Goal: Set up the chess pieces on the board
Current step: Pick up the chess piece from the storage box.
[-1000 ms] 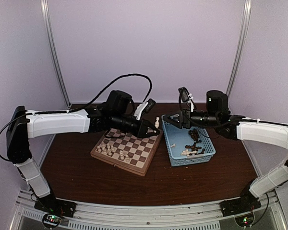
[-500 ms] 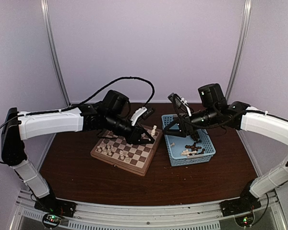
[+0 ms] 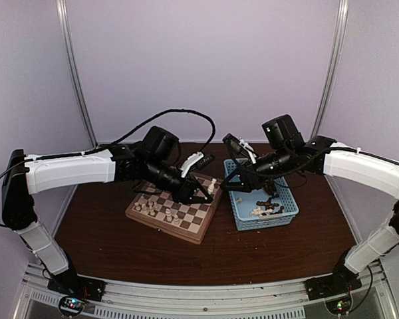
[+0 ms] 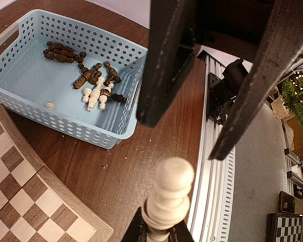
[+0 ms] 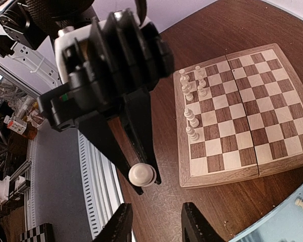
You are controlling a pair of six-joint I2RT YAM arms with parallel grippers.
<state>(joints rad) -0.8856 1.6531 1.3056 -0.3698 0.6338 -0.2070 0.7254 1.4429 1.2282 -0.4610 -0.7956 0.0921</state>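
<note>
My left gripper (image 3: 205,194) is shut on the base of a cream-white chess piece (image 3: 213,185), held over the board's right corner. In the left wrist view the piece (image 4: 170,194) stands upright in the jaws above the bare table. My right gripper (image 3: 229,187) hangs open just to its right. Its fingertips (image 5: 122,224) stay short of the piece (image 5: 142,175), and nothing is between them. The board (image 3: 189,220) carries several white pieces (image 3: 156,209) near its left corner, also visible in the right wrist view (image 5: 192,96).
A light-blue perforated basket (image 3: 269,222) stands right of the board, with dark and white pieces (image 3: 269,199) lying in it. From the left wrist, the basket (image 4: 20,106) is beyond the board's corner (image 4: 65,201). A metal rail (image 4: 212,191) edges the table.
The right arm has swung left from over the basket toward the held white piece, and its jaws have narrowed. The left gripper dipped slightly, still holding the piece.
</note>
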